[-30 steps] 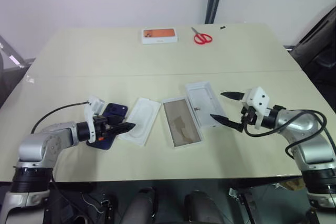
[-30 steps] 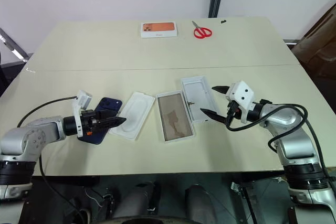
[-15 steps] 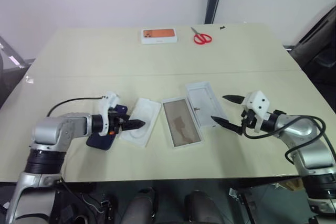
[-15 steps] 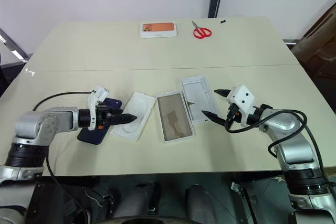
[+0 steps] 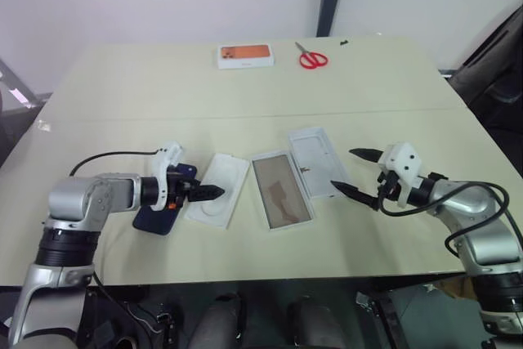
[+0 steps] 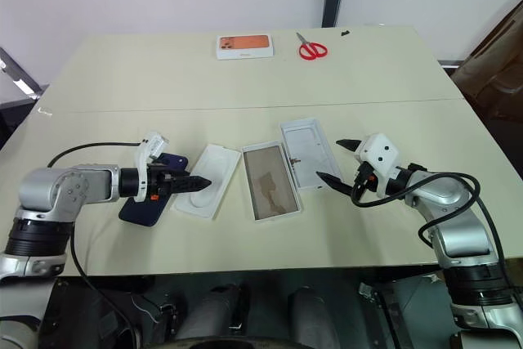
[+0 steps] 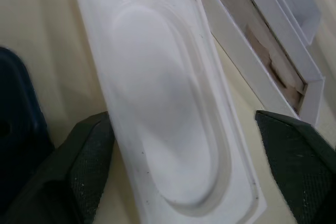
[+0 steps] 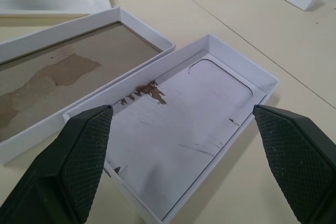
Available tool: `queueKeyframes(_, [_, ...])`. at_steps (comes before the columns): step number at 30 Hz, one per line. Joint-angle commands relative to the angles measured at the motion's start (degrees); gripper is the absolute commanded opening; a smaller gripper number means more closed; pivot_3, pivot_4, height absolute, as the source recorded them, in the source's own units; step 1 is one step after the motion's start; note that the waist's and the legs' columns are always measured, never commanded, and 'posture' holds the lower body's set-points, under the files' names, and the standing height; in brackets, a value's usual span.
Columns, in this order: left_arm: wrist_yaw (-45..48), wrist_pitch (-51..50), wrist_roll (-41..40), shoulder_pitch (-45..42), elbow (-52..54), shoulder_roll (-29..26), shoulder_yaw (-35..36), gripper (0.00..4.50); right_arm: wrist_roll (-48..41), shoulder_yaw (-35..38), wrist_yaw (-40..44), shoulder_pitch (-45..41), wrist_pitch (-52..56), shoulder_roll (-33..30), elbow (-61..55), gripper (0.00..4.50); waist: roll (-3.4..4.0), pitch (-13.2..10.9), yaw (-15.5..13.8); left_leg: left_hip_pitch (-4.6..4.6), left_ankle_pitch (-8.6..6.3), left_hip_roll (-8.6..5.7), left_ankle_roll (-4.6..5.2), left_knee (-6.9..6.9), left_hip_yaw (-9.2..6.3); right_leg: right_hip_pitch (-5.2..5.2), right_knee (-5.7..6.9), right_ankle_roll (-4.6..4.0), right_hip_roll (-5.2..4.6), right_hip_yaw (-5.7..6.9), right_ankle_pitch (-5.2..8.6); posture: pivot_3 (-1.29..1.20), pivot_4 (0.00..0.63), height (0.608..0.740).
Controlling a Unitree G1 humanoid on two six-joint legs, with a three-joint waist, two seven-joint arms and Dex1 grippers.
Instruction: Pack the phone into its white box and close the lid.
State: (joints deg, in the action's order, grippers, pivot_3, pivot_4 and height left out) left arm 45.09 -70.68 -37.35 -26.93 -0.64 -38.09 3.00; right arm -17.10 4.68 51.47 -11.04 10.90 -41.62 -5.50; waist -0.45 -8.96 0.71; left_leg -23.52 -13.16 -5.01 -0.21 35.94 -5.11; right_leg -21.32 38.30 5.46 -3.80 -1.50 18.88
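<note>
A pale beige worktop [image 5: 245, 96], crossed by a seam where two slabs met, stood before a plain light wall with a dark vertical post behind it. Near the front edge lay a row of things: the phone [image 5: 163, 217], dark blue and flat on the worktop, then a thin white insert [image 5: 219, 188] with an oblong recess just beside it, then the white box [image 5: 282, 190], then the lid [image 5: 319, 161] touching the box's long wall. The left hand [image 5: 208, 193] hung low over the near edge of the insert, its body above the phone; in its wrist view the two fingers [image 7: 79, 166] stood apart with the insert between them, gripping nothing, and the phone showed at the side, outside the fingers. The right hand [image 5: 358, 171] hovered just beside the lid's near end, released, its fingers spread wide with nothing between them. The white box lay open and held nothing; its tan floor bore a darker stain. The lid lay with its white inner face up, marked by brown scuffs, and was likewise empty. At the far side of the worktop lay a white box with an orange print [image 5: 245, 55] and red-handled scissors [image 5: 311, 58], well apart from the rest.
</note>
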Motion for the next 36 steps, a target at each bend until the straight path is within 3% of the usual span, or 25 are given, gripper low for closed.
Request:
queueKeyframes(1, [-0.99,-1.74,-0.14,1.08,-1.15,-0.3,1.16,2.71,-0.2,0.99,-0.07,-0.93,-0.94,-0.16,-1.76,4.5,0.0,0.0,-0.05,0.0,0.0,0.0,0.0,0.0,0.0,0.0,0.0,0.0,0.0,0.0,0.0,0.0,0.15,0.734])
queueKeyframes(9, [-2.21,-2.83,-0.94,2.44,-1.1,-0.33,2.74,2.71,-0.08,0.87,-0.14,-1.05,-0.93,-0.06,-1.77,4.5,0.0,0.0,0.06,0.0,0.0,0.0,0.0,0.0,0.0,-0.01,0.0,0.0,0.0,-0.01,0.0,0.0,0.15,0.734])
queueKeyframes(12, [-2.47,-2.99,-1.02,2.33,-1.25,-0.22,3.15,1.84,0.02,0.76,-0.16,-1.1,-1.03,0.01,-1.66,4.5,0.0,0.0,-0.01,0.0,0.0,0.0,-0.01,-0.01,0.0,-0.01,0.0,0.0,0.0,-0.01,0.0,0.0,0.15,0.734])
queueKeyframes(15, [-3.14,-2.58,-0.72,2.51,-1.17,-0.07,3.59,0.4,0.09,0.72,-0.2,-1.07,-1.08,0.05,-1.67,4.5,-0.01,-0.01,-0.08,0.0,0.0,0.0,-0.01,0.0,0.0,0.0,-0.01,0.0,0.0,-0.01,0.0,0.0,0.15,0.734])
queueKeyframes(31, [-4.41,-2.74,-1.46,3.02,-1.94,0.91,5.59,0.18,-1.57,0.55,-0.15,-1.51,0.81,0.82,-2.98,4.5,-0.01,-0.01,-0.1,0.0,0.0,0.0,-0.01,0.02,0.0,0.0,-0.01,0.0,0.0,-0.01,0.0,0.0,0.15,0.734])
queueKeyframes(36, [-4.75,-4.81,-4.11,1.13,-4.61,2.16,9.95,0.18,-3.92,0.42,0.91,-1.27,4.08,0.85,-5.24,4.5,-0.03,-0.02,-0.1,0.0,0.0,0.0,-0.01,0.02,0.0,0.0,0.0,0.0,0.0,0.0,0.0,0.0,0.15,0.734])
